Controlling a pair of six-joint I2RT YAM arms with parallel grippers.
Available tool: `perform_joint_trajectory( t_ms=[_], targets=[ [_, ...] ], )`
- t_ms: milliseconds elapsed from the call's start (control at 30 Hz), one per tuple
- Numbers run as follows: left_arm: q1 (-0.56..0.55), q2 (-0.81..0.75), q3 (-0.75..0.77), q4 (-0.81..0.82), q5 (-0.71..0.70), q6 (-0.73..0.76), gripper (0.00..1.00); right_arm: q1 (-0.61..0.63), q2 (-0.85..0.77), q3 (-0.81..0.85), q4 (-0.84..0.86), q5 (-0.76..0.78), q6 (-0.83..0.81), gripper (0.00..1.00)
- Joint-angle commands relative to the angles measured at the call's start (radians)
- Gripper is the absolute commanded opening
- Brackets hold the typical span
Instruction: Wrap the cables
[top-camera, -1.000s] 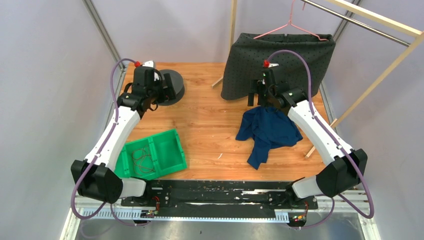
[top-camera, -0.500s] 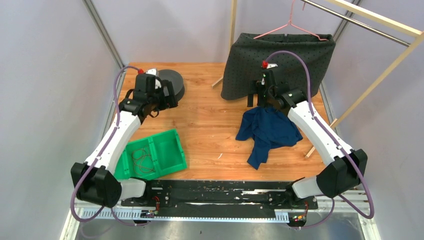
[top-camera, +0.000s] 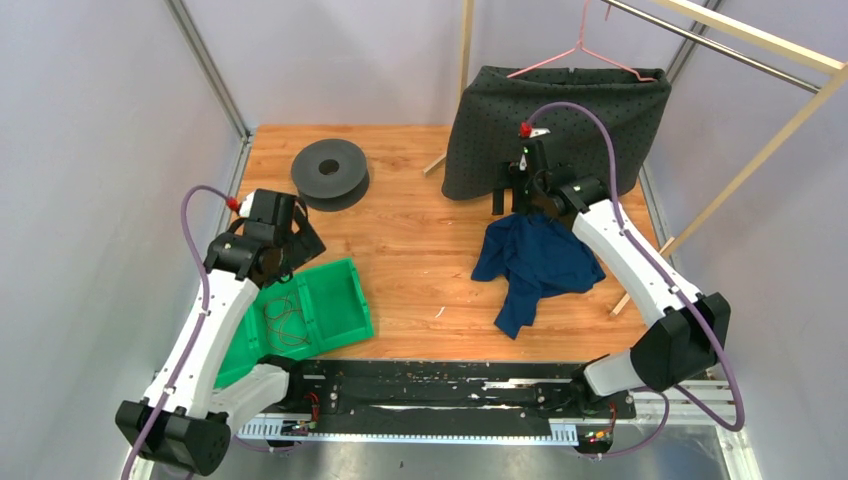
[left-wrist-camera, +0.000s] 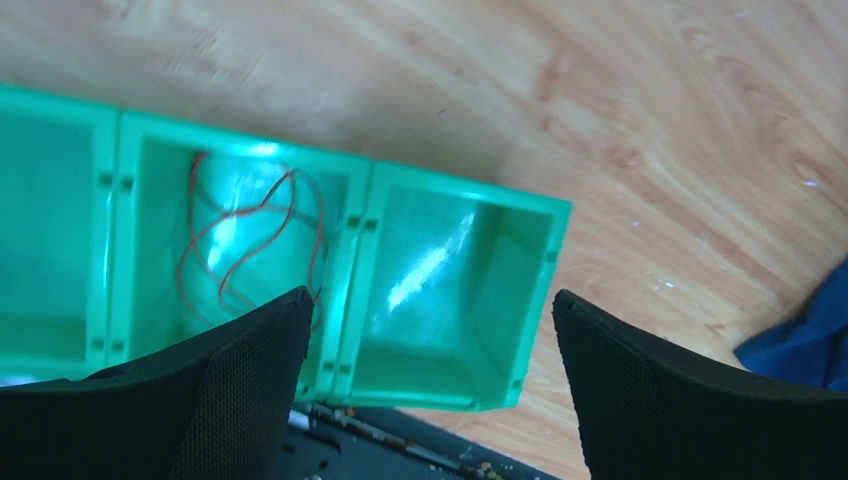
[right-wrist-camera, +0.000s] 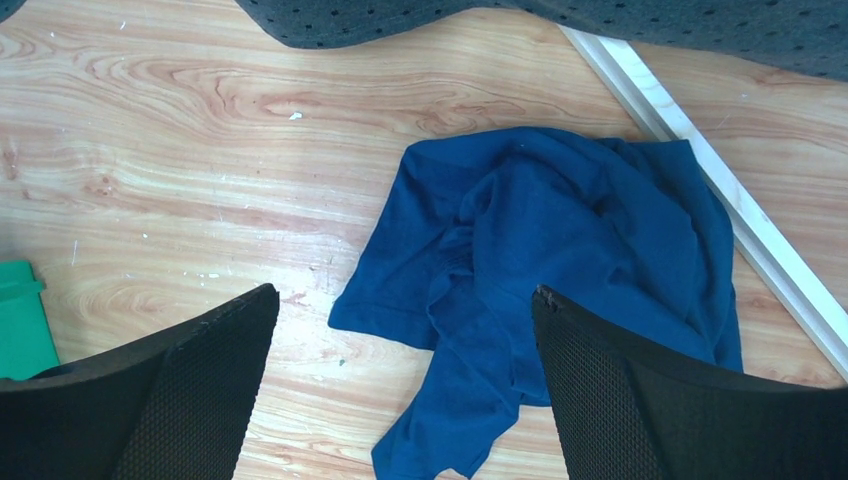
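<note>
Swinging back from the far corner, the left gripper (left-wrist-camera: 425, 305) is now hanging over the green bin (left-wrist-camera: 460, 190) near the left arm's base. A second ago it was hovering over the dark spool (top-camera: 330, 172), which is now standing uncovered on the table (top-camera: 420, 250), well apart from the gripper.

We are reading its jaws as wide apart with nothing between them, only the bin floor showing below.

The cables (left-wrist-camera: 250, 240) are lying as a loose red-and-dark tangle in the bin compartment next to the empty end one. In the wrist view that puts them just above the left finger's tip, not under the gap, so the gripper is not lined up on them yet.

The right gripper (right-wrist-camera: 405, 300) is barely shifting (a small wobble at most). It is hovering spread wide and empty over the crumpled blue cloth (right-wrist-camera: 560, 250), away from both spool and cables.

We are judging this as the reach-for-cables step just starting: nothing is picked and nothing is wound on the spool. The next move likely needs a sideways shift toward the cable compartment before descending. The risk we are flagging is thin wires slipping through, or fingers catching the divider wall.
</note>
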Motion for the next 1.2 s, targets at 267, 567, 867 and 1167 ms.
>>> perform_joint_trajectory(
  t_ms=[267, 567, 867, 1167],
  targets=[
    [0.001, 0.021, -0.205, -0.22, -0.057, -0.397, 0.7, 0.007, 0.048, 0.042, 0.003, -0.025, -0.027, 0.98],
    [0.08, -0.138, -0.255, -0.308, -0.169, -0.541, 0.62, 0.006, 0.047, 0.042, -0.002, -0.026, -0.037, 0.98],
    [0.211, 0.039, -0.279, -0.179, -0.151, -0.457, 0.57, 0.007, 0.067, 0.057, -0.005, -0.049, -0.045, 0.98],
    [0.211, 0.123, -0.344, -0.08, -0.106, -0.434, 0.64, 0.007, 0.063, 0.055, -0.005, -0.048, -0.048, 0.98]
  ],
)
